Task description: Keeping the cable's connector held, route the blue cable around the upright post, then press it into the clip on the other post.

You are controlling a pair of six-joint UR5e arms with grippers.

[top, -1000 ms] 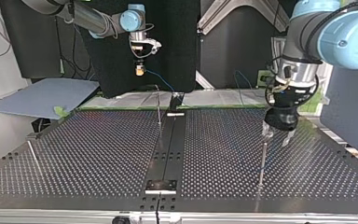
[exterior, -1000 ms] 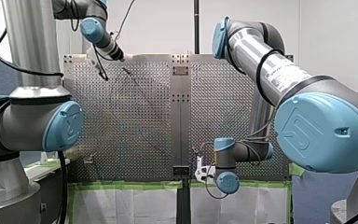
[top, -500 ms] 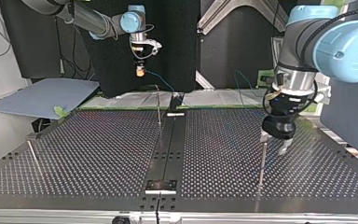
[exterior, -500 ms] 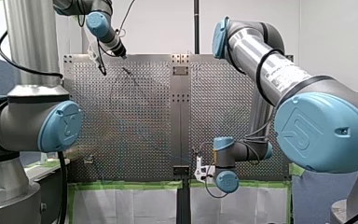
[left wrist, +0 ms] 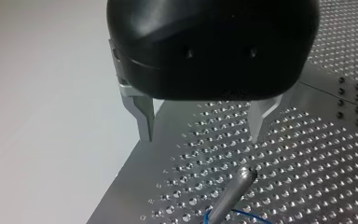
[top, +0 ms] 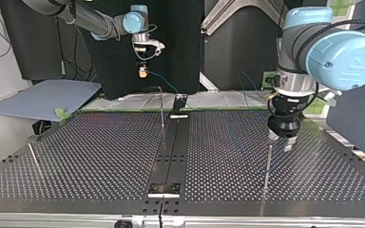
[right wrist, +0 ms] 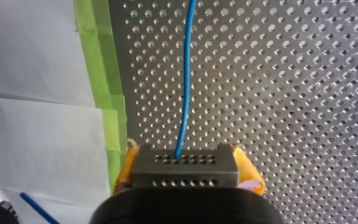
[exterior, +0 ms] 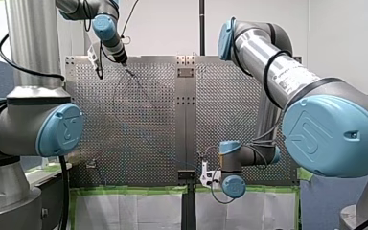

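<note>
My right gripper point(right wrist: 185, 164), with yellow pads, is shut on a grey connector block point(right wrist: 185, 173). The blue cable point(right wrist: 185, 88) runs from it out over the perforated table. In the top view my right gripper point(top: 143, 72) hangs above the table's far edge, the blue cable point(top: 165, 83) dropping toward a thin post point(top: 162, 113). My left gripper point(left wrist: 203, 133) is open, its metal fingers point(left wrist: 144, 119) empty, just above the tip of an upright post point(left wrist: 244, 176). The cable point(left wrist: 242, 215) curves around this post's shaft. In the top view my left gripper point(top: 280, 142) hovers over this post point(top: 267, 164).
A third slim post point(top: 34, 160) stands at the top view's left. A dark rail point(top: 171, 152) runs down the table's middle. Green tape point(right wrist: 103, 79) and white sheeting line the table edge under my right gripper. A grey board point(top: 43, 97) lies beyond the far left corner.
My left gripper has turned about its axis and drifted slightly toward the top view's left, staying over the post. My right gripper has not moved.
</note>
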